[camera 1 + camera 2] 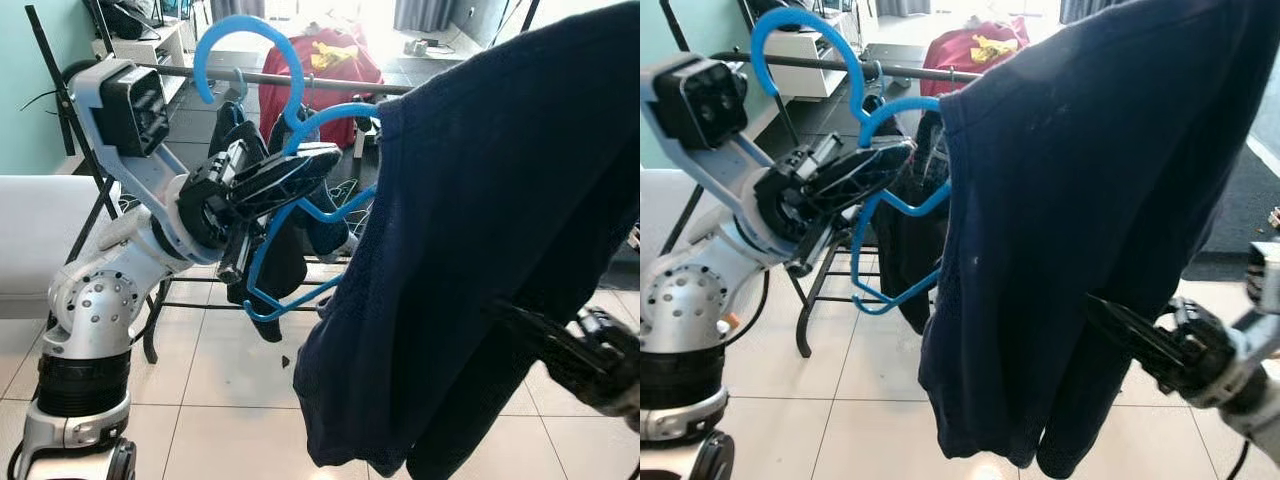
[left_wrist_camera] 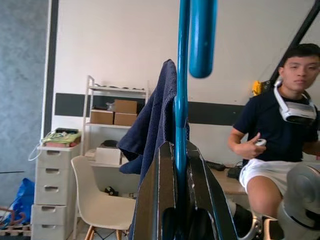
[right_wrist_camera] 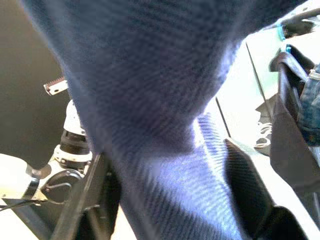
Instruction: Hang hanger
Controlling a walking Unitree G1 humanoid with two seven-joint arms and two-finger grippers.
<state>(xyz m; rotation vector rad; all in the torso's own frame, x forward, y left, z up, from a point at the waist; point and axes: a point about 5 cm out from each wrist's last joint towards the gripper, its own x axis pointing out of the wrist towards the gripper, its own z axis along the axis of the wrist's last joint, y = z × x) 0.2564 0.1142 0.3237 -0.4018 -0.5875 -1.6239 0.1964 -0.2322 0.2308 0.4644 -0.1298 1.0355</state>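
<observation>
Largest in view: a dark navy knitted garment (image 1: 480, 240), draped from upper right down toward the tiled floor (image 1: 220, 400), carried on a bright blue plastic hanger (image 1: 290, 215). Behind it, a black metal clothes rack with a grey horizontal rail (image 1: 300, 80), dark clothes already hanging from it.

Left pincer (image 1: 300, 165) raised at rail height, long black fingers clamped narrow on the hanger's bare shoulder arm just below the neck; seen from the wrist, blue bar squeezed between both fingers (image 2: 167, 200). Hook (image 1: 250, 50) curled upward above that pincer, its open mouth toward the rail, tip near the rail but apparently not yet over it. Long axis of the hanger tilted, running from the hook at upper left down across the garment's shoulder.

Right pincer (image 1: 1140, 335) low on the right, fingers spread around a fold of the navy cloth, cloth lying between them in the wrist picture; whether truly gripped or merely supporting, hard to tell.

Left arm plainly nearer the rail. Likely next: lift and carry the hook over the rail, then lower. Risk: heavy cloth swinging and twisting the hook off line.
</observation>
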